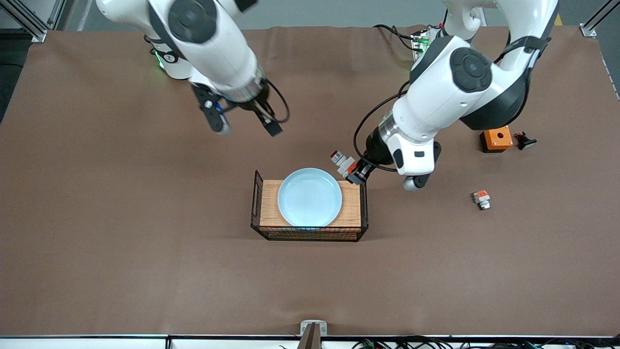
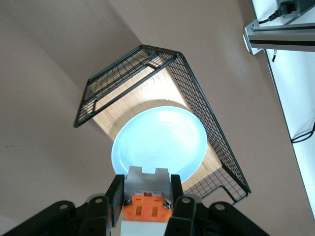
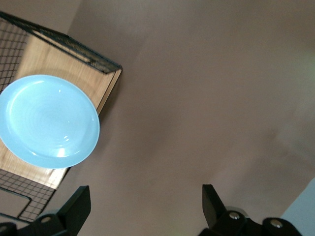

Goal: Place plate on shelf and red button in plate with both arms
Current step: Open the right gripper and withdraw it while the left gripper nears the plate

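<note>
The pale blue plate (image 1: 310, 197) lies in a black wire basket (image 1: 310, 237) with a wooden floor at the table's middle. My left gripper (image 1: 356, 173) is shut on the red button (image 1: 341, 162), a white part with an orange block, and holds it over the basket's corner at the left arm's end. In the left wrist view the button (image 2: 146, 196) sits between the fingers (image 2: 114, 194), above the plate (image 2: 158, 142). My right gripper (image 1: 247, 127) is open and empty over bare table. The right wrist view shows its gripper (image 3: 145, 201) and the plate (image 3: 47, 120).
Toward the left arm's end lie an orange box (image 1: 496, 139), a black piece with a pale cap (image 1: 524, 141) and a white-orange part with a grey end (image 1: 482, 198). The basket's wire walls (image 2: 216, 142) stand up round the plate.
</note>
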You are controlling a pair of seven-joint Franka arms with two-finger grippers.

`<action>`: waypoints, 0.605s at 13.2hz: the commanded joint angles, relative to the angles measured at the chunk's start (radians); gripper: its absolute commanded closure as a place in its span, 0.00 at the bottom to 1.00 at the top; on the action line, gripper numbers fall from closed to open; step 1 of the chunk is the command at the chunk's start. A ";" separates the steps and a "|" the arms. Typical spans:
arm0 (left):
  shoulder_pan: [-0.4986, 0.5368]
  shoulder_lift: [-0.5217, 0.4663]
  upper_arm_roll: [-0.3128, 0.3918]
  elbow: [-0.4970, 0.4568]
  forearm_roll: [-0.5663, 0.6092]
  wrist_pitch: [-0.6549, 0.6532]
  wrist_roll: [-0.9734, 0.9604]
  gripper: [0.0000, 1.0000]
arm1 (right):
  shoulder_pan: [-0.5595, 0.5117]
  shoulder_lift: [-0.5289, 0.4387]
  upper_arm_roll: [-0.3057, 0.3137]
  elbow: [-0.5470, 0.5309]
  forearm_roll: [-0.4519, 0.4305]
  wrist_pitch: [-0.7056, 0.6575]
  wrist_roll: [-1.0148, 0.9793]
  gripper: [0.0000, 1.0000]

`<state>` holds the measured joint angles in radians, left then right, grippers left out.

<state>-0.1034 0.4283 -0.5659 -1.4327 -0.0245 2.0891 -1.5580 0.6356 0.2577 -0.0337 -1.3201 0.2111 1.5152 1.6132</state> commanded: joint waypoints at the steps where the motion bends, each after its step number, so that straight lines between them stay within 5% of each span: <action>1: -0.045 0.068 0.008 0.031 0.069 0.069 -0.088 1.00 | -0.112 -0.249 0.009 -0.276 -0.010 0.020 -0.285 0.00; 4: -0.103 0.128 0.032 0.032 0.086 0.149 -0.122 1.00 | -0.241 -0.386 0.008 -0.437 -0.015 0.022 -0.572 0.00; 8: -0.247 0.180 0.173 0.052 0.103 0.154 -0.126 0.98 | -0.379 -0.451 0.006 -0.493 -0.064 0.016 -0.882 0.00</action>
<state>-0.2843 0.5736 -0.4558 -1.4258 0.0520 2.2403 -1.6574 0.3282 -0.1443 -0.0455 -1.7616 0.1656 1.5116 0.8655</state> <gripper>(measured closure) 0.581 0.000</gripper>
